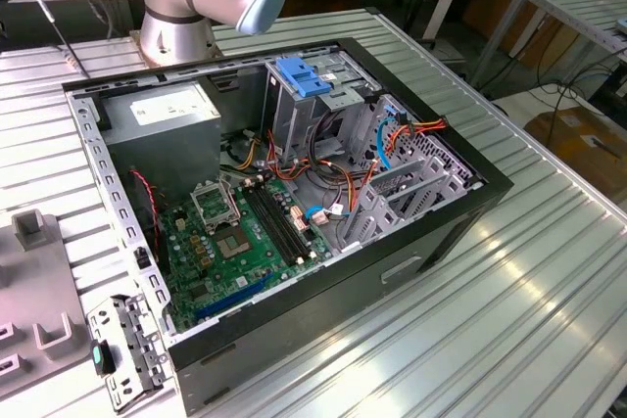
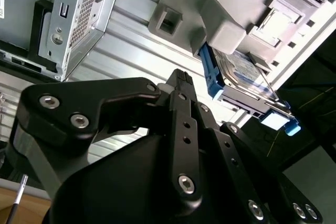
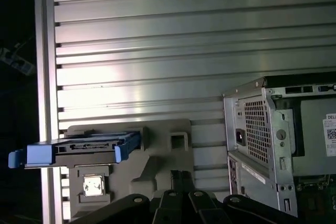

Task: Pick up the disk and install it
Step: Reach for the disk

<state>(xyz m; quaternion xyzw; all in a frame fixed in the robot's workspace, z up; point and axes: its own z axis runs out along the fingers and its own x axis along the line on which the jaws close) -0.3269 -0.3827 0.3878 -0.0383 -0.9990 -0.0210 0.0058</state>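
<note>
The disk [image 3: 84, 148] stands on edge in a grey holder [image 3: 157, 156] on the ribbed metal table, with blue side rails on it. In the second wrist view the disk [image 2: 244, 74] shows its labelled face under the holder [image 2: 226, 30]. My gripper [image 3: 177, 174] hovers off the table, apart from the disk and off to the side of it. Its black fingers meet at the tip [image 2: 180, 74], shut with nothing between them. The open computer case [image 1: 294, 193] lies on the table, with a metal drive cage topped by a blue latch [image 1: 304, 80].
A grey power-supply box [image 1: 162, 115] sits in the case's back corner, above a green motherboard [image 1: 235, 242] and loose cables. The case's rear panel [image 3: 273, 140] stands close to the holder. A small metal bracket [image 1: 122, 349] lies beside the case. The arm's base [image 1: 176, 7] stands behind it.
</note>
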